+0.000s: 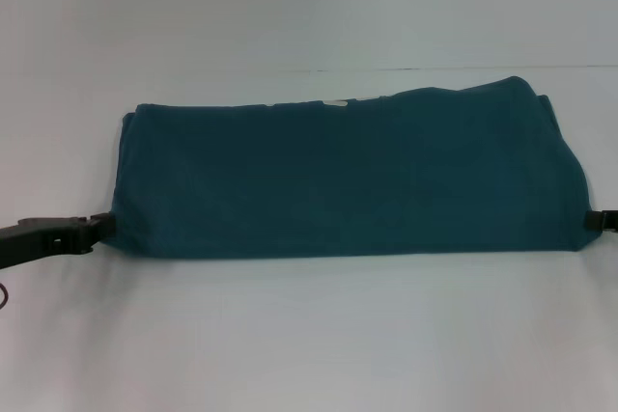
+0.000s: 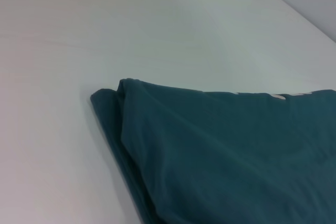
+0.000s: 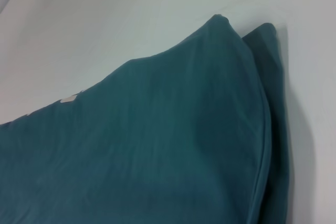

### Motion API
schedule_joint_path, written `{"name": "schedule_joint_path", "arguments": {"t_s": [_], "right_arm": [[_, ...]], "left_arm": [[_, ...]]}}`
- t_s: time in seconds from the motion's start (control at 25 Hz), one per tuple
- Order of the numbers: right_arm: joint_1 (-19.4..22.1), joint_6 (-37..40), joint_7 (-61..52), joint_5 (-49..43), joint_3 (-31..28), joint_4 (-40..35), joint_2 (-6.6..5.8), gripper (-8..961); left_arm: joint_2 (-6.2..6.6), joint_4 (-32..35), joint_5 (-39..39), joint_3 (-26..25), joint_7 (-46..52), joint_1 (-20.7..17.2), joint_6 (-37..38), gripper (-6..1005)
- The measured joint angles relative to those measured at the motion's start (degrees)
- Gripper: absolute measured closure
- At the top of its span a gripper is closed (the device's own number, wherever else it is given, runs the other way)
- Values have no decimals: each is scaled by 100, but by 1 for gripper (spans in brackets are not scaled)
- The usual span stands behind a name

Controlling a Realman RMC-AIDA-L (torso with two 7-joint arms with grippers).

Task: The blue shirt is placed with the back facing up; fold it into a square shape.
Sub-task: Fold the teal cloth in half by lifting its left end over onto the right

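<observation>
Spread wide under everything, a pale white table (image 1: 309, 335). Lying across its middle, the blue shirt (image 1: 348, 180), folded into a long horizontal band of at least two layers, near edge fairly straight, far edge uneven, with a small pale patch (image 1: 335, 102) showing along that far edge. Seen from the left wrist view, a doubled corner of the blue shirt (image 2: 220, 156) with the lower layer peeking out beside the upper; from the right wrist view, the opposite corner (image 3: 157, 145) likewise stacked in two peaks. At the near-left corner of the band, touching the fabric, the left gripper (image 1: 97, 229), arm reaching in low from the left edge. At the near-right corner, the right gripper (image 1: 599, 222), barely inside the frame. Clasped or released, for either claw: clasped.
</observation>
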State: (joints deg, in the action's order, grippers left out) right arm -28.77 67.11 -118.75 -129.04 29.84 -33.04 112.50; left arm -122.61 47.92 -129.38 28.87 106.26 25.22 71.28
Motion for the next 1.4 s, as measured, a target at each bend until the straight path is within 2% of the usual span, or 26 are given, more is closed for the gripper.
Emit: {"name": "schedule_joint_path", "arguments": {"t_s": [0.88, 1.28, 1.4], "right_arm": [[10, 286, 224, 236, -14, 28, 36, 951], [29, 257, 262, 238, -4, 44, 41, 947], [48, 349, 262, 236, -10, 20, -4, 924]], "left_arm": [[52, 289, 9, -319, 18, -89, -35, 1000], [22, 291, 40, -322, 17, -160, 0, 996], [18, 302, 47, -420, 18, -181, 89, 873]]}}
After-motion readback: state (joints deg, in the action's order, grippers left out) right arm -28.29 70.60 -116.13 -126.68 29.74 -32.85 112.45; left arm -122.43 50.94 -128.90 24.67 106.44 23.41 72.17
